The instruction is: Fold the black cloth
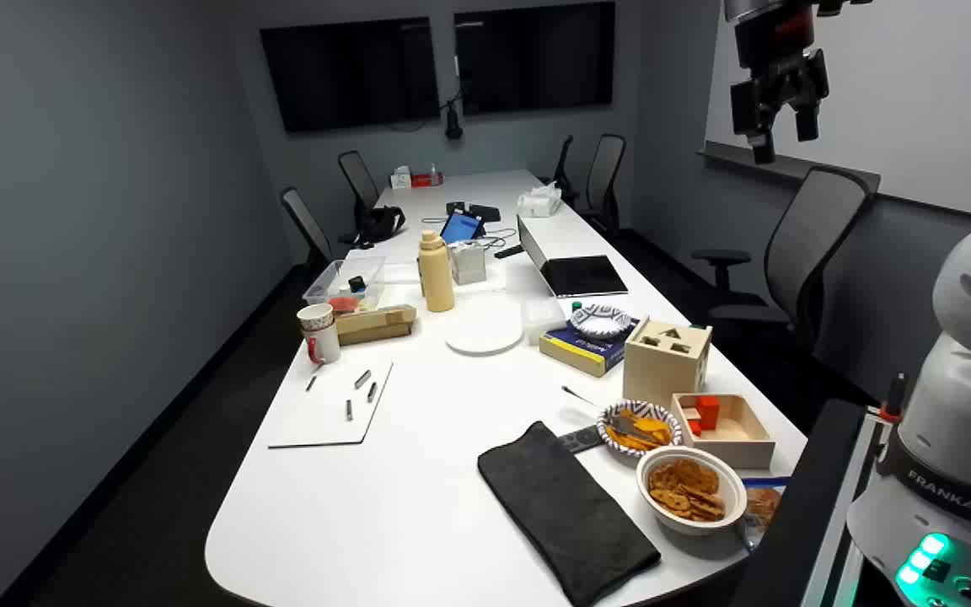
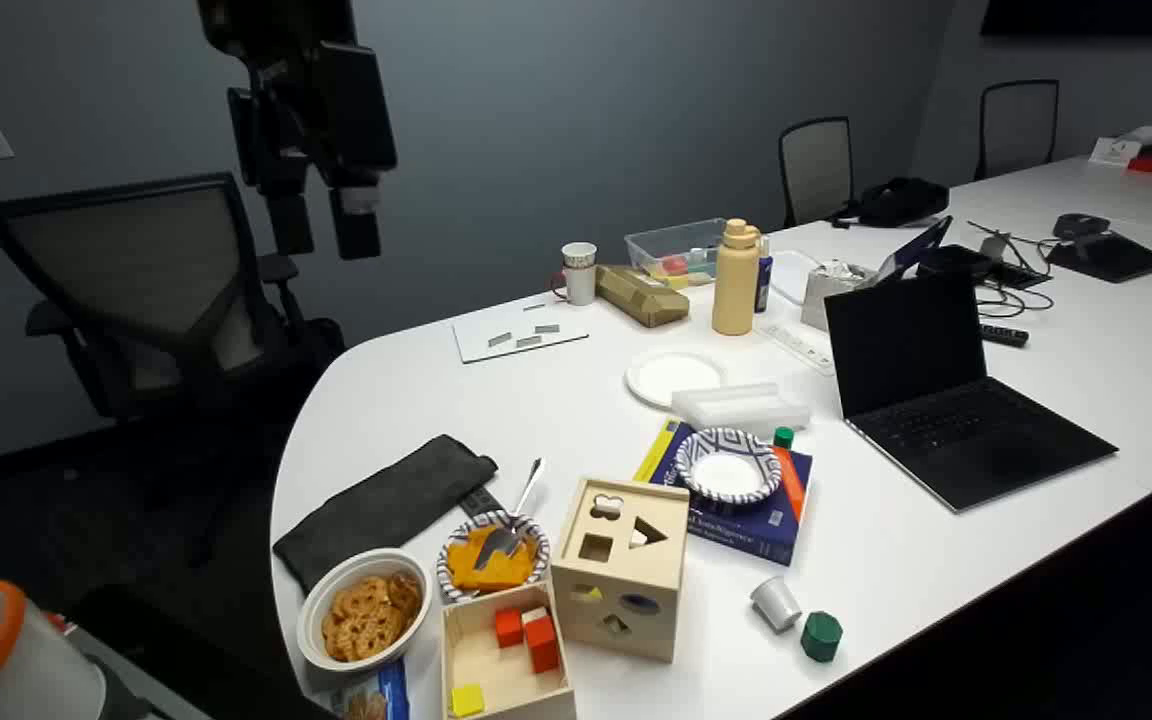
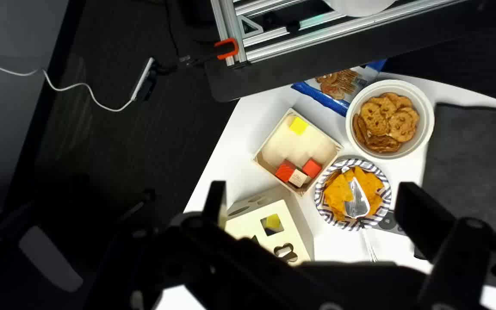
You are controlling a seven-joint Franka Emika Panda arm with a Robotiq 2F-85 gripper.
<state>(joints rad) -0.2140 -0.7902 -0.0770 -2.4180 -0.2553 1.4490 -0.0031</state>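
So the cloth [image 1: 565, 510] is lying mostly flat on the table [image 1: 401, 506], near its rounded end, a long black rectangle. It's slim enough that I'd guess at least one fold is in it already, but I can't pick out layers well enough to swear to that. If it's meant to end up smaller, what's left is probably one short end over the other, then a pat down. Right beside it sits the cracker bowl [image 3: 426, 120], and what looks like a remote [image 1: 580, 439] shows between the cloth and the chip plate [image 3: 385, 191], so that side's kinda crowded. Further off there's the shape box [image 1: 654, 371]. As for me, my gripper [image 2: 324, 238] hangs well above the table, jaws wide, nothing between them. Either I'm finished or the next fold isn't begun; can't tell which.
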